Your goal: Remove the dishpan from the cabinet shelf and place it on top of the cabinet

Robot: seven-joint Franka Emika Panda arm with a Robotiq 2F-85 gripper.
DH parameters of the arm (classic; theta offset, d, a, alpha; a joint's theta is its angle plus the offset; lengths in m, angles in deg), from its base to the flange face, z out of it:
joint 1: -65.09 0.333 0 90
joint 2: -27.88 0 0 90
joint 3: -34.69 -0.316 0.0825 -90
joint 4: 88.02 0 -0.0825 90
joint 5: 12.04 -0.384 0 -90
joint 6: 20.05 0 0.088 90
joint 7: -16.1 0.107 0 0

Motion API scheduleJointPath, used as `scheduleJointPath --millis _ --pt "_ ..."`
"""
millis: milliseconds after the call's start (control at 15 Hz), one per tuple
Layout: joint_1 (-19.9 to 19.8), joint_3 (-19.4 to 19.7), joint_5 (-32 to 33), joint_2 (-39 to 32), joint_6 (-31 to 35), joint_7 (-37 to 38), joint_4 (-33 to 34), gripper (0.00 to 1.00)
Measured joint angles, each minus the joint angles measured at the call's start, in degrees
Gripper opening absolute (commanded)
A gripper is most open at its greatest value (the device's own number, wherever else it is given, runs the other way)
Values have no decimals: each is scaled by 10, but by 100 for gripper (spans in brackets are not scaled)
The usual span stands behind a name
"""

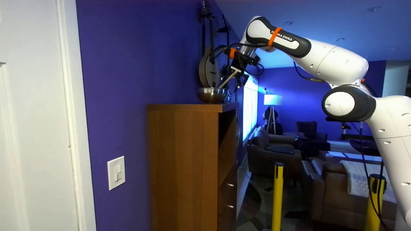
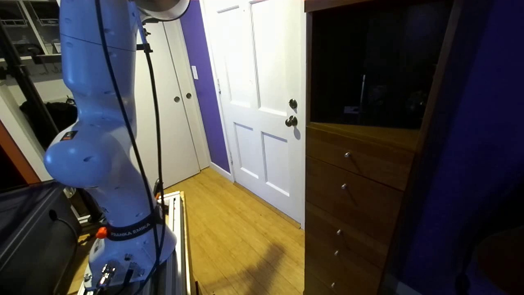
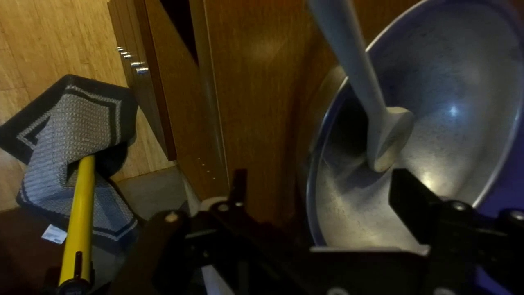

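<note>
Apparently placing is done: metal dishpan (image 1: pixel 212 95) sits atop the cabinet (image 1: pixel 185 163), gripper (image 3: pixel 321 178) above the cabinet top, jaws spread apart; next move should withdraw from the cabinet without snagging the utensil (image 3: pixel 371 98).

The white, dark-jointed robot arm (image 1: pixel 342 64) arches high, its silvery wrist (image 1: pixel 248 49) bent downward; the black two-fingered hand (image 3: pixel 321 186) slants down, fingers (image 3: pixel 411 205) spread apart.

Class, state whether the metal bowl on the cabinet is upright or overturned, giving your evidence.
Upright: in an exterior view the metal bowl has its rim uppermost, and the wrist view looks into its open hollow.
</note>
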Motion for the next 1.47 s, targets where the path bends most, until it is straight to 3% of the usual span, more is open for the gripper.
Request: scheduleJointPath --millis 333,667,1133,1467 --pt "-16 0 -21 26 -13 -31 17 100" --pt "-63 0 -79 84 -69 -106 18 100" --pt "-130 18 -89 142 -237 -314 12 100" --pt "-147 39 -23 151 -312 -465 -10 100"
